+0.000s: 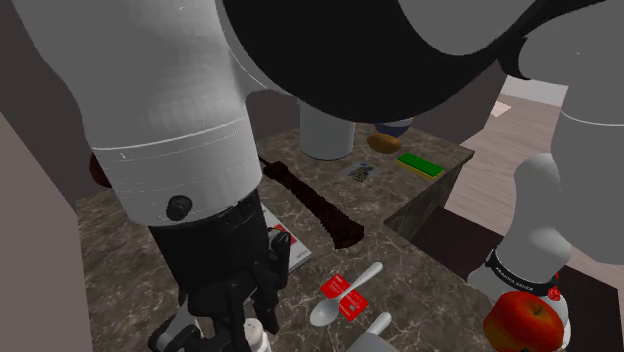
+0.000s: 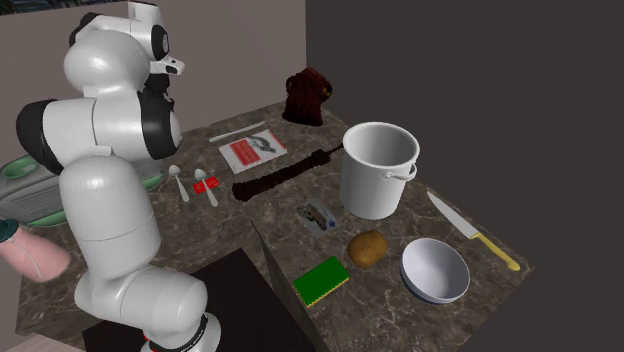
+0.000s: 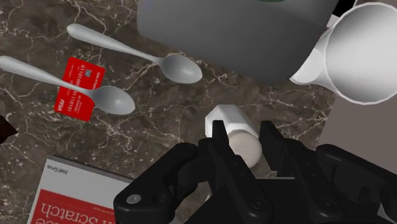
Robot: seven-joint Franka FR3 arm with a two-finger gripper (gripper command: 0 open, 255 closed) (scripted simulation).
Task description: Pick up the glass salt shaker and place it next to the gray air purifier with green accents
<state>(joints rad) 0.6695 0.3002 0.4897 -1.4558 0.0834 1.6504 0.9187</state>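
The salt shaker (image 3: 245, 147), drawn white, lies between the fingers of the gripper (image 3: 243, 130), which clasp it narrowly from both sides. It is above the marble counter (image 3: 159, 137), near the grey air purifier (image 3: 235, 32), whose top is cut off. It perhaps does not touch the counter. In the shoulder view the arm hides most of the shaker. The wrist view shows a white mug (image 3: 362, 57) next to the purifier.

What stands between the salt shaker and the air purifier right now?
Nothing visible. Bare counter lies between the salt shaker and the grey air purifier; the nearer spoon and the white jug sit off to either side.
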